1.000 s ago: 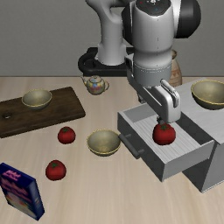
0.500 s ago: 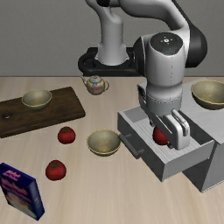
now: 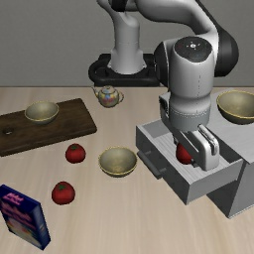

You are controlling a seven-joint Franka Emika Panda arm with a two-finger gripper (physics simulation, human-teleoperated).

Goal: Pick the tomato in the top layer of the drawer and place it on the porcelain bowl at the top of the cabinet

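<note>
1. My gripper: lowered into the open top drawer of the cabinet, at the worktop's right edge in the exterior view. Gripping or not: I cannot tell.
2. Tomato: inside that drawer, right against my gripper and partly hidden by it.
3. Porcelain bowl: on the cabinet's top, toward its far edge.
4. Green bowl: mid-worktop, just beside the drawer front.
5. 2 loose tomatoes: on the worktop, left of the green bowl.
6. Wooden board: near the left edge, carrying a small bowl.
7. Teapot: far edge.
8. Blue box: near left corner.
</note>
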